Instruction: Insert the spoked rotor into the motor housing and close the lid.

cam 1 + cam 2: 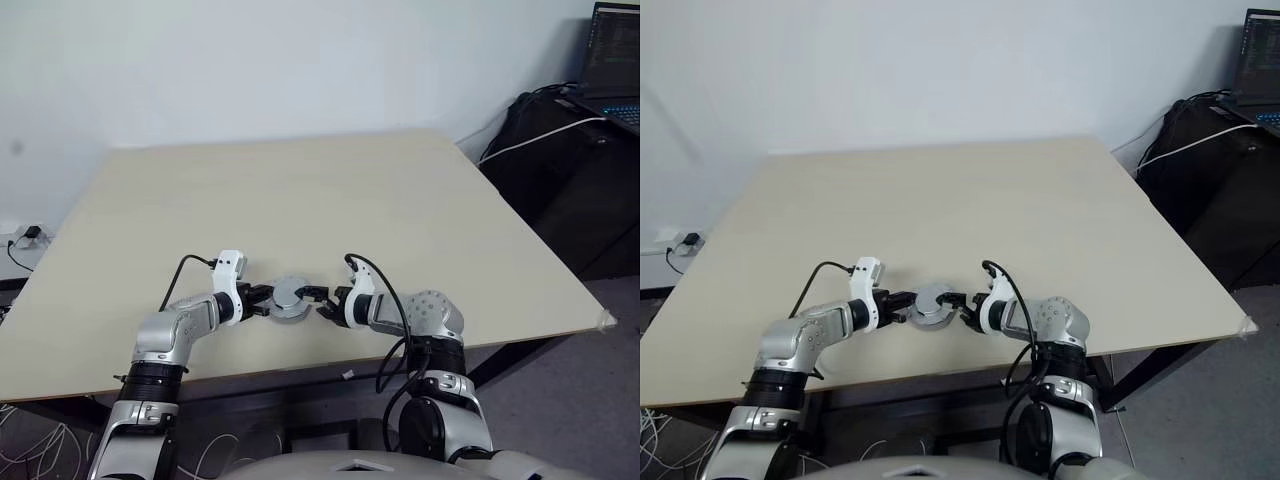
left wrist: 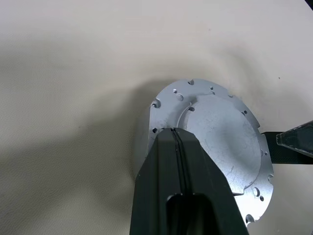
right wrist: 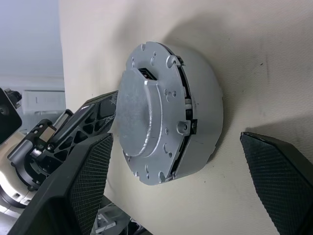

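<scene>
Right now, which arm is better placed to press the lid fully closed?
Probably left: the left gripper, shut, rests on the lid already. The right gripper stands open, straddling the motor housing.

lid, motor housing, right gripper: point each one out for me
lid (image 3: 142, 110): right wrist view, on its plain raised centre.
motor housing (image 3: 205, 93): right wrist view, on its rounded grey side wall under the lid.
right gripper (image 3: 188, 183): right wrist view, midway between its two open fingertips.

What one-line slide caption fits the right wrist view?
Open right gripper straddles the motor housing with the lid on it, on the table.
</scene>
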Robot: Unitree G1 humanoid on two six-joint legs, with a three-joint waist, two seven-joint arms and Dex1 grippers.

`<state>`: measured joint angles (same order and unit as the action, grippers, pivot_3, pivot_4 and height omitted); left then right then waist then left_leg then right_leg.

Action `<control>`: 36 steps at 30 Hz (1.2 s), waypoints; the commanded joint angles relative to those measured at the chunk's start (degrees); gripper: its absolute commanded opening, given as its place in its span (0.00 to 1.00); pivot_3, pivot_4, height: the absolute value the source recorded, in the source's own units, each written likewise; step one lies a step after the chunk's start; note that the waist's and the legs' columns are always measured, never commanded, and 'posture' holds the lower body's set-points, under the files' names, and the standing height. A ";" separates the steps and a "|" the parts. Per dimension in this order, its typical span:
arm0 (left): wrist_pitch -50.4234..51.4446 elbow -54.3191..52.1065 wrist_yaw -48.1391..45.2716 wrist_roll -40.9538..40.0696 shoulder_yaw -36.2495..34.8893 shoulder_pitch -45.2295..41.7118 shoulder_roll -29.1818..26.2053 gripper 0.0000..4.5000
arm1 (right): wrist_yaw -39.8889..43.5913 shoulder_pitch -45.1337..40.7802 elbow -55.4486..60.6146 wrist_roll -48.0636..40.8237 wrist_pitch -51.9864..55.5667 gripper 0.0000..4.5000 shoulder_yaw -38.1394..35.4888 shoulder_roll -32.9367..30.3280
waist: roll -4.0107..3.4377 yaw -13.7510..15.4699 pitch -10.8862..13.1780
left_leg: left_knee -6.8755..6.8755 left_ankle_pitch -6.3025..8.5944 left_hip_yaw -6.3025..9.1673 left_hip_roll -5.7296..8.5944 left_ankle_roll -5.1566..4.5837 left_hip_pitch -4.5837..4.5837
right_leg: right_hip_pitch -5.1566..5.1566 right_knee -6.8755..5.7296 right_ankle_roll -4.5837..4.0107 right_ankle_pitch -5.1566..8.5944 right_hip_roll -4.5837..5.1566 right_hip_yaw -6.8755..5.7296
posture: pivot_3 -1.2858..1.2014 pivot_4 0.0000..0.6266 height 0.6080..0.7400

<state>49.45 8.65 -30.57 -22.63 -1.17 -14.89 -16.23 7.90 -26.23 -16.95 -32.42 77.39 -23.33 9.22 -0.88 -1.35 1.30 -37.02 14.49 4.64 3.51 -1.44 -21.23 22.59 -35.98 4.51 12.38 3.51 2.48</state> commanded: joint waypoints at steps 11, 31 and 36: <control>0.96 -0.60 -0.90 -0.04 1.78 0.48 0.29 0.00 | -3.08 -2.34 -0.51 -5.52 -0.62 1.00 1.71 6.67 | -0.03 -0.13 0.02 | 0.02 -0.01 0.00 0.00 -0.02 -0.01 | 0.01 0.03 0.01 0.00 0.00 0.00 | 0.52 0.00 1.00; 1.40 -1.63 -0.57 -0.12 1.71 0.91 0.40 0.00 | -2.33 -3.54 -7.35 -13.17 -5.96 1.00 0.49 6.29 | -0.06 -0.63 0.05 | 0.08 -0.01 0.00 -0.03 -0.02 -0.03 | 0.05 0.05 0.03 0.02 -0.01 0.00 | 0.52 0.00 1.00; 1.47 -1.90 -0.44 -0.23 1.61 1.15 0.54 0.00 | -2.41 -2.51 -6.42 -14.93 -5.65 0.80 -0.09 5.53 | -0.05 -0.89 0.12 | 0.06 0.00 0.00 -0.04 -0.01 -0.04 | 0.07 0.05 0.03 0.03 -0.02 0.00 | 0.52 0.00 1.00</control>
<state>49.63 7.48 -30.19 -22.62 -1.63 -14.19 -16.44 3.82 -26.30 -25.19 -43.29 71.68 -23.11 9.27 -0.93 -2.24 1.42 -36.96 14.48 4.64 3.47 -1.47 -21.30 22.69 -35.93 4.55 12.40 3.48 2.48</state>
